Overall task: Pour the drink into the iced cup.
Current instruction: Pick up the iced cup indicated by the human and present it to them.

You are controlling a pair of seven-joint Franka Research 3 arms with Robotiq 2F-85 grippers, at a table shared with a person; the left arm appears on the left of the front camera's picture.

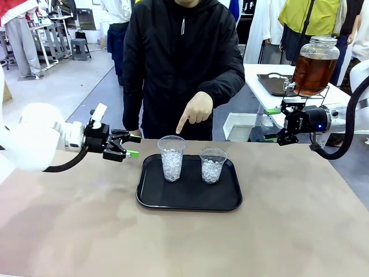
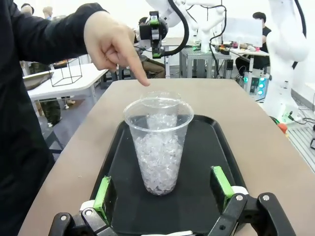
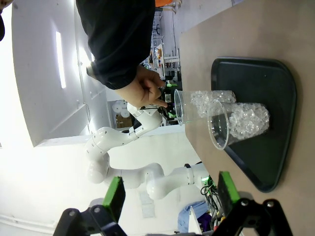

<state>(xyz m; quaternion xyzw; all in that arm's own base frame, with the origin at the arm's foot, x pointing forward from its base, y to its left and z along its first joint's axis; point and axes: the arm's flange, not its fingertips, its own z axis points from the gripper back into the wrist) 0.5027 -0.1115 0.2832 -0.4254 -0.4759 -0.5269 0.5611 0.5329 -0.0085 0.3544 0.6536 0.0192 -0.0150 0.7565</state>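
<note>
Two clear plastic cups with ice stand on a black tray [image 1: 151, 199]: a taller cup [image 1: 171, 157] [image 2: 158, 147] [image 3: 206, 104] on the left and a shorter cup [image 1: 212, 165] [image 2: 160, 102] [image 3: 241, 123] on the right. A person's hand [image 1: 197, 109] [image 2: 110, 39] [image 3: 145, 91] points a finger down at the taller cup. The drink [image 1: 312, 72] is amber in a glass dispenser jar at the far right. My left gripper [image 1: 130, 146] [image 2: 161, 187] hovers open just left of the tray, facing the taller cup. My right gripper [image 1: 272, 123] [image 3: 171, 191] is open, off the table's far right corner, below the jar.
The jar stands on a wire rack on a white side table [image 1: 265, 95] that also holds a dark tray [image 1: 271, 83]. The person in black stands at the far edge behind the tray. The brown tabletop [image 1: 288, 231] spreads bare in front of and beside the tray.
</note>
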